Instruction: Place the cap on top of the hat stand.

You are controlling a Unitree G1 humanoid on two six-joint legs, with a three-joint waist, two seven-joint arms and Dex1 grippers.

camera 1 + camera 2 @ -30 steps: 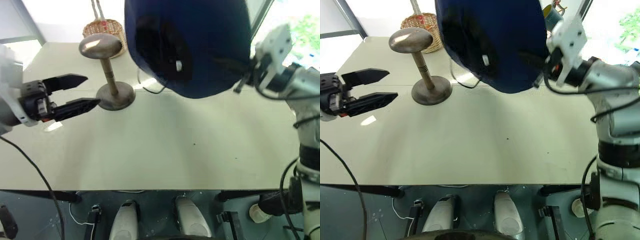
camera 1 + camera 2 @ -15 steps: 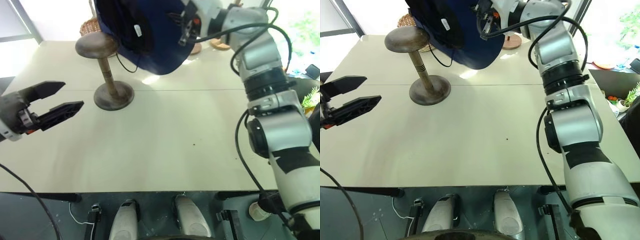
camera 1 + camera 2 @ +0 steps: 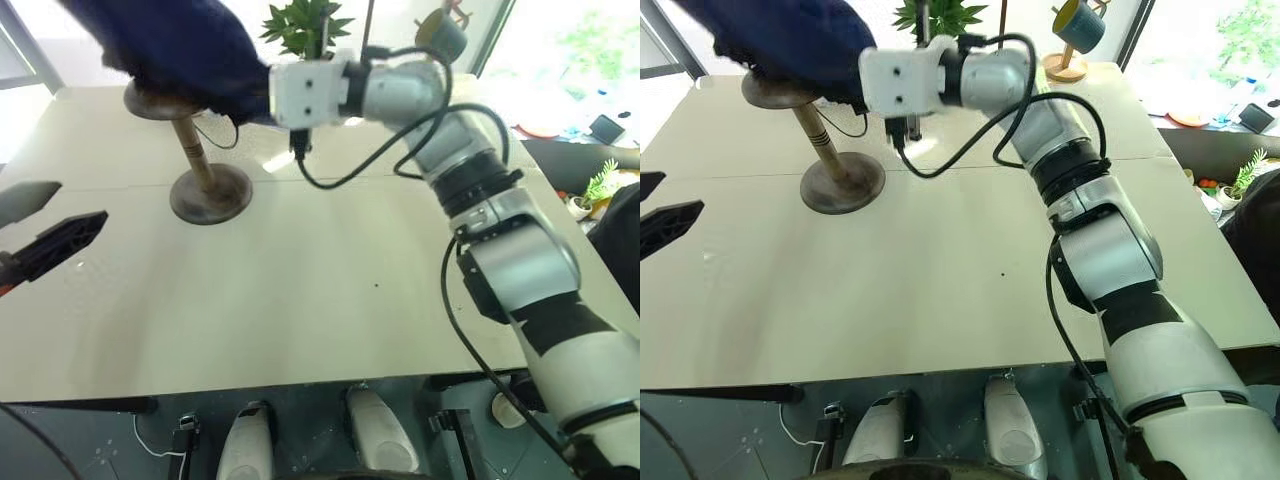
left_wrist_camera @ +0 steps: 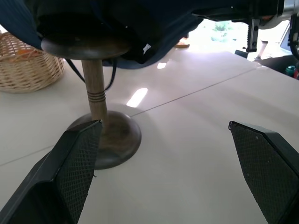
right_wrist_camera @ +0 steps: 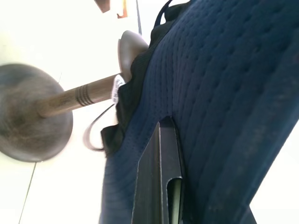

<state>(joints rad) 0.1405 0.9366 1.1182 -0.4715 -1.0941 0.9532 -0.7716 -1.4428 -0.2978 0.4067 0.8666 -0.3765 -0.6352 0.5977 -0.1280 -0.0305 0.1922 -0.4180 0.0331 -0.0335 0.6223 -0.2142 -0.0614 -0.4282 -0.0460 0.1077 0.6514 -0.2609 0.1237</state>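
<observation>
Left gripper (image 3: pixel 40 228) is hovering nearest, at the table's (image 3: pixel 330 320) left edge, jaws spread wide and empty, partly cut off by the frame. Beyond it the hat stand (image 3: pixel 197 170) is standing upright, its domed top mostly hidden under the cap (image 3: pixel 175 45). Right gripper (image 5: pixel 159 186) is reaching across level, pinching the cap's navy fabric; one finger shows against the outside. Cap is held just above the stand's top, brim cut off above. Wicker basket (image 4: pixel 25 65) is sitting farthest back.

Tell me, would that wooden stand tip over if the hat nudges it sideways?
Possibly. The hat stand has a wide domed top on a thin post, so it looks top-heavy, though its broad round base should resist light pushes. The cap looks soft and floppy, held just above the dome, so it probably pushes gently.
</observation>
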